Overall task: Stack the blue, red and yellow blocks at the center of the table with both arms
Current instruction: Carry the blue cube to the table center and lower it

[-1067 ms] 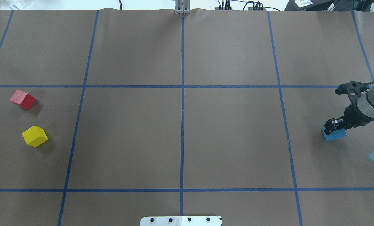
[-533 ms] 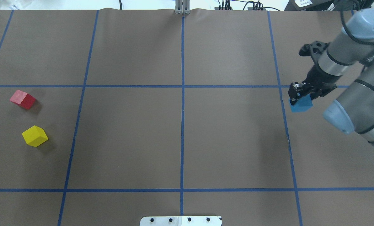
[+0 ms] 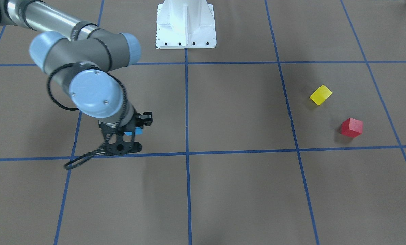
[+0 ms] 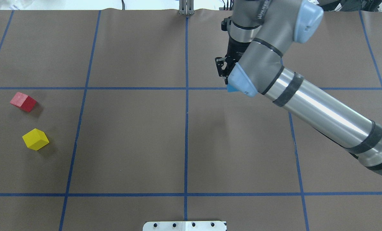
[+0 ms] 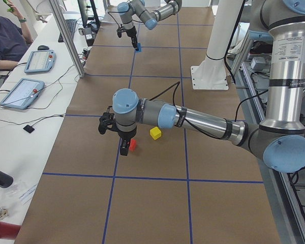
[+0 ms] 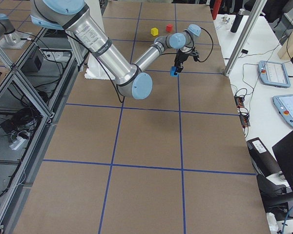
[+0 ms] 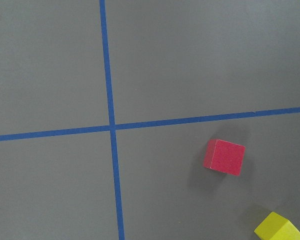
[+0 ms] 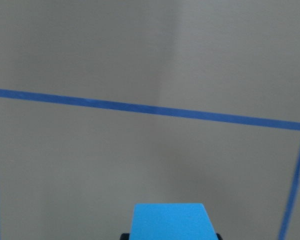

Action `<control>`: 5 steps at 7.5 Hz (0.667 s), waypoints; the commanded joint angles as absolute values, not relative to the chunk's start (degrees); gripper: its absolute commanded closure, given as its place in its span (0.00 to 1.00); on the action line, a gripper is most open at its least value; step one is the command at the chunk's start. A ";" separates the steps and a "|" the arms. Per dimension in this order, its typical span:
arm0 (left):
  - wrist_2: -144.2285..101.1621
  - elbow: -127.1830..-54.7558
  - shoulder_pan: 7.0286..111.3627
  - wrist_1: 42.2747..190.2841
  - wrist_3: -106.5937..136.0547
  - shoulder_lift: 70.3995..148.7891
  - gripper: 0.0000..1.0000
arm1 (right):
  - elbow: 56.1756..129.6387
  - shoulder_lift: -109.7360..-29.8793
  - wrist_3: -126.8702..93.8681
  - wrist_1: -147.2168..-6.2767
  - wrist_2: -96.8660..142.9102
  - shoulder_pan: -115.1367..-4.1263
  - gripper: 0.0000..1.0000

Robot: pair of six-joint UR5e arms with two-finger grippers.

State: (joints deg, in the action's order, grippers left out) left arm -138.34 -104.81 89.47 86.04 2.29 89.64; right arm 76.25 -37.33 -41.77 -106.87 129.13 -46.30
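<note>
My right gripper (image 3: 135, 132) is shut on the sky-blue block (image 3: 139, 131) and holds it above the table (image 4: 130, 128), a little to the right of the centre tape line. In the overhead view only a sliver of the blue block (image 4: 230, 89) shows under the wrist. The block (image 8: 169, 220) fills the bottom of the right wrist view. The red block (image 4: 23, 101) and yellow block (image 4: 35, 139) lie at the far left. In the exterior left view my left gripper (image 5: 123, 149) hangs beside the red block (image 5: 133, 145); I cannot tell if it is open or shut.
The white pedestal base (image 3: 185, 23) stands at the robot's edge of the table. My right arm's long forearm (image 4: 322, 112) crosses the right half. A person (image 5: 5, 38) sits at a side desk with tablets, behind a metal post (image 5: 66, 35).
My right arm has swept left and away from me with the blue block, from the table's right edge to near the centre line. The red and yellow blocks have not moved.
</note>
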 commanded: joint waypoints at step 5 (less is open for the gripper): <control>-138.34 -104.41 89.47 86.13 2.20 89.65 0.00 | 62.75 -29.62 -55.02 -92.65 123.66 -37.19 1.00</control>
State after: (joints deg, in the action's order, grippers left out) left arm -138.30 -104.58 89.47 86.07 2.23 89.65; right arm 63.07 -29.87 -54.72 -93.78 123.95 -38.18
